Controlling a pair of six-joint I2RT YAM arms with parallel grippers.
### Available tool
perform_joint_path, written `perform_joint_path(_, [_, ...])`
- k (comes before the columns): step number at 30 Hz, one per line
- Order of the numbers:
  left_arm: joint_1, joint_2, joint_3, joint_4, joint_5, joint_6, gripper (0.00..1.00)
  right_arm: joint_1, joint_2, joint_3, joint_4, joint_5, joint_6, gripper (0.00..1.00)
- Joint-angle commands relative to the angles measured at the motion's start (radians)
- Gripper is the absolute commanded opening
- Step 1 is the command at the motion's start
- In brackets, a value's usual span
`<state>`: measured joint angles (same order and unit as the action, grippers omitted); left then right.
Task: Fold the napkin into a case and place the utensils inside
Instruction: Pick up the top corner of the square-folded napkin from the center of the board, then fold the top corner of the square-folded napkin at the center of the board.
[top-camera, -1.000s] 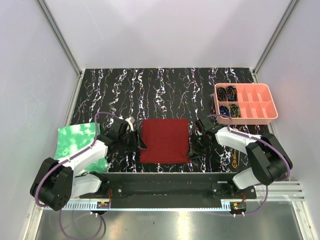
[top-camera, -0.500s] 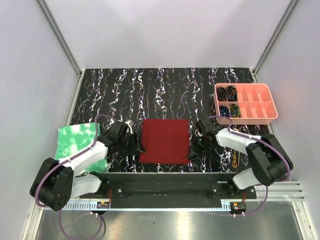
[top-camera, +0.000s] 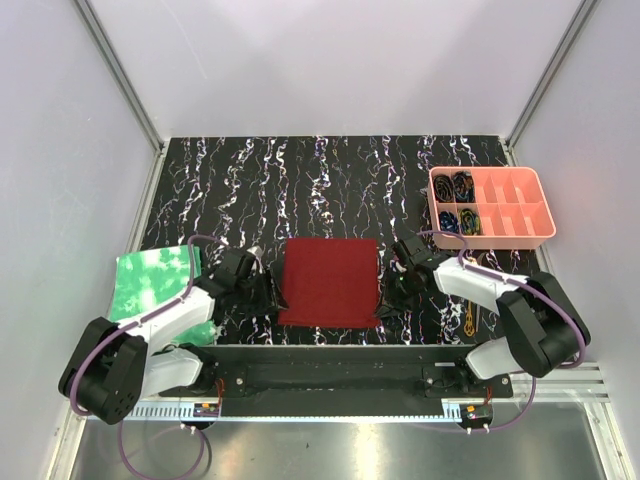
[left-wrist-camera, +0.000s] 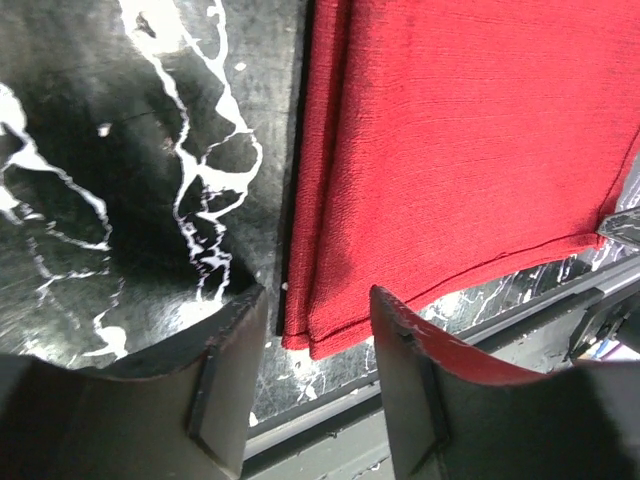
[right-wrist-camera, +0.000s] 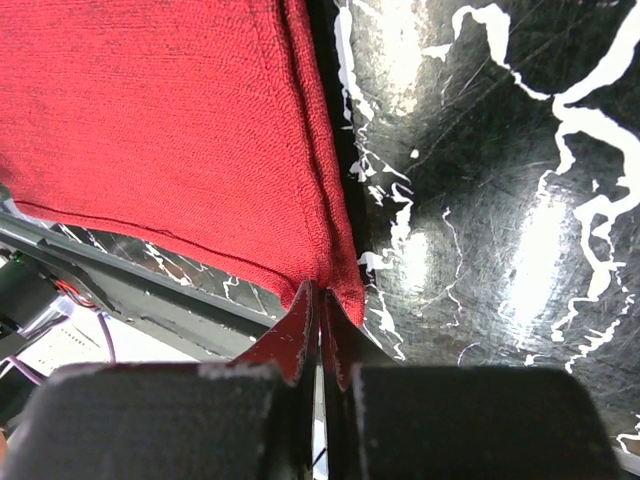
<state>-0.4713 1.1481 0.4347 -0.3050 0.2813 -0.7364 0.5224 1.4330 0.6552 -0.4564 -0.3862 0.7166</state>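
Napkin lies flat on the tabletop, centred between the two arms, its near edge close to the tabletop's near edge. Both wrist views show a doubled, layered edge along its sides. Left end effector sits at the napkin's near left corner, released: in the left wrist view the fingers stand apart, with the cloth corner in the gap just ahead of them and touching neither. Right end effector is at the near right corner, clenched: in the right wrist view the fingertips meet on the tip of that corner. Utensils lie on the tabletop beside the right arm, well apart from the napkin and too small to tell apart. Pink tray far right, green sheet at left.
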Motion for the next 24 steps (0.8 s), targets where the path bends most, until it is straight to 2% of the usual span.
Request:
perform_joint_path(1, [-0.001, 0.021, -0.071, 0.087, 0.039, -0.018, 0.43, 0.005, -0.046, 0.011, 0.015, -0.022, 0.018, 0.0])
perform_joint_path(7, [-0.004, 0.051, -0.117, 0.184, 0.102, -0.054, 0.23, 0.005, -0.092, 0.027, 0.015, -0.022, 0.038, 0.0])
perform_joint_path(12, [-0.02, 0.07, -0.131, 0.222, 0.124, -0.075, 0.17, 0.005, -0.014, 0.139, 0.031, -0.002, 0.001, 0.0])
perform_joint_path(18, [-0.021, 0.071, -0.142, 0.234, 0.122, -0.081, 0.17, 0.005, 0.254, 0.407, 0.067, -0.086, -0.055, 0.0])
perform_joint_path(24, [-0.021, 0.056, -0.151, 0.208, 0.119, -0.077, 0.26, 0.025, 0.495, 0.686, 0.067, -0.178, -0.088, 0.0])
